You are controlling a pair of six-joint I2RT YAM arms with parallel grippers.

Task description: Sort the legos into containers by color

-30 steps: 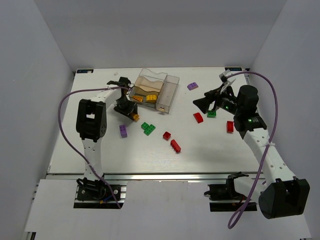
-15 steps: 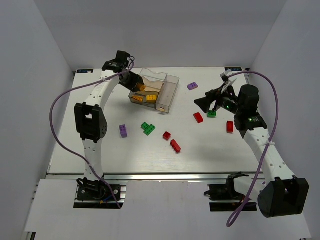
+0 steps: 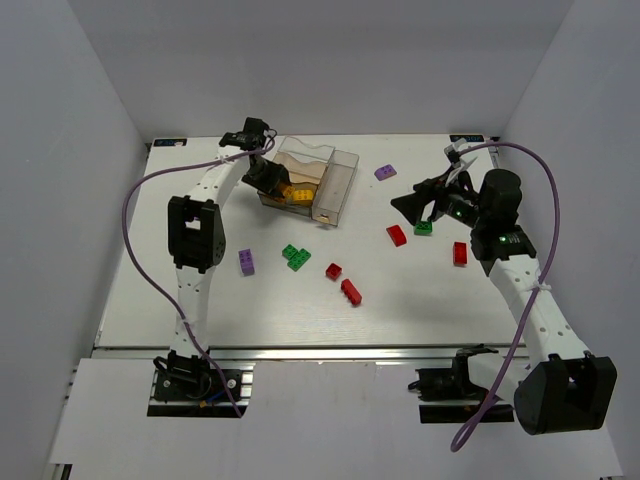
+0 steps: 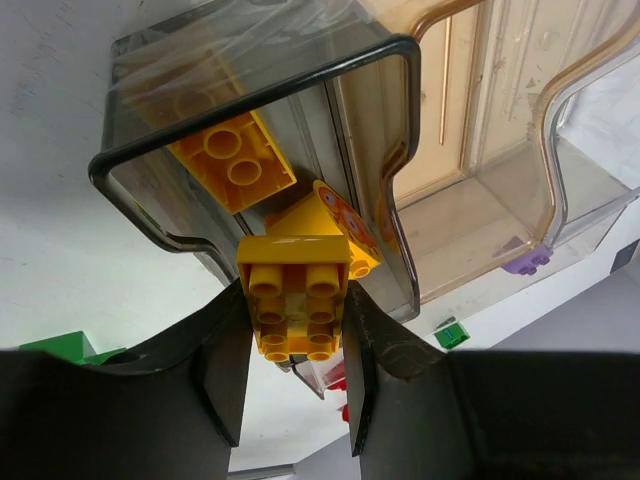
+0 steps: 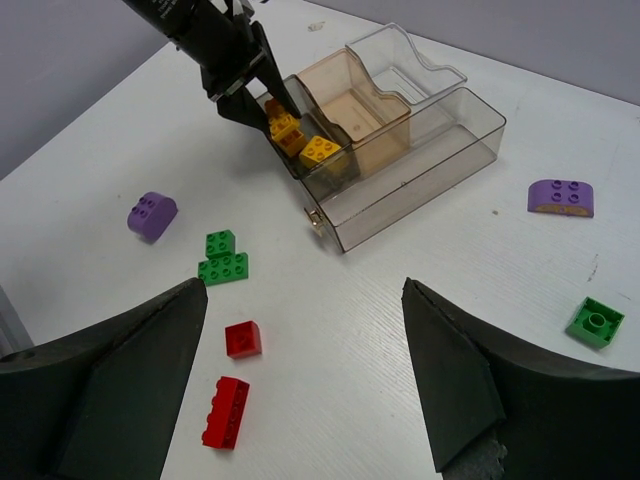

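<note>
- Two yellow bricks [image 4: 232, 158] lie in the dark-rimmed corner section of the clear box [image 4: 400, 120], on the side nearest the left arm.
- A third yellow brick [image 4: 295, 300] is clamped in the left gripper [image 4: 292, 350], one finger on each side and its studs facing the wrist camera.
- That held piece hangs right at the rim of the same section, over the two already inside. I cannot tell whether it touches them.
- Over on the right half of the table [image 3: 200, 310], the right gripper [image 5: 302, 290] hovers with its fingers spread wide and nothing between them.
- Loose on the tabletop are two purple bricks [image 3: 246, 262], two lots of green bricks [image 3: 296, 257] and four red bricks [image 3: 351, 291], all outside the box.
- One purple piece sits just beyond the box's far right corner, and the other is near the left arm.
</note>
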